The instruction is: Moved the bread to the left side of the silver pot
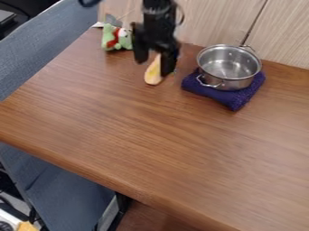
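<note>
– When checked from fixed cam, where to find gripper (153, 67)?

– Upper part of view, L of silver pot (229, 67), pointing down over wood tabletop (151, 122)

– State of jaws?

– Set apart, w/ visible gap btwn. Re: contact w/ bread (153, 77), cannot tell

– Bread posn.?

– Also L of pot in cam view, btwn and below fingers. Note long shape, pale yellow, w/ near end exposed and upper part partly hidden by gripper. Re: ht. above tabletop, cannot tell

– Pot setup?

– Upright on folded purple cloth (235, 99), w/ one handle toward cam and other toward wall (205, 20)

– Other items?

– See green plush toy (125, 40) w/ red trim, L of gripper, near rear L corner of tabletop. Also see blue-gray panel (45, 49) alongside, at L
</note>
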`<state>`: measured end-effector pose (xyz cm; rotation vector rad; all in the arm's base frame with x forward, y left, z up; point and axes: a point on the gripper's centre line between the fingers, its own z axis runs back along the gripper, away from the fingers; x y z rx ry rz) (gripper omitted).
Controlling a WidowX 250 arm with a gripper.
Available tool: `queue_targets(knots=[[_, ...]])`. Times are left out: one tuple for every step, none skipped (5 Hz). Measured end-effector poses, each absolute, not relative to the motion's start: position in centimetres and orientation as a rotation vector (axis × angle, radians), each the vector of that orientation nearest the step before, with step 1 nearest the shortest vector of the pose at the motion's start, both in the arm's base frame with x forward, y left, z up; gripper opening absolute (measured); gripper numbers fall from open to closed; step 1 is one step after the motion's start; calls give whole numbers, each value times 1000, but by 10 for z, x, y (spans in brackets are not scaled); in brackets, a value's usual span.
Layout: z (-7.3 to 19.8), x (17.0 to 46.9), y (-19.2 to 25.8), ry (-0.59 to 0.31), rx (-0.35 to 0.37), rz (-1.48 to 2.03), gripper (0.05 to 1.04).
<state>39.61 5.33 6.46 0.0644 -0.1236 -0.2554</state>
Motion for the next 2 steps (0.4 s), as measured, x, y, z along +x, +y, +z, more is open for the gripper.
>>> queue_targets(knots=[[101,400,44,-234,61,-350,1001],[106,399,44,-247,63,-355,1001]])
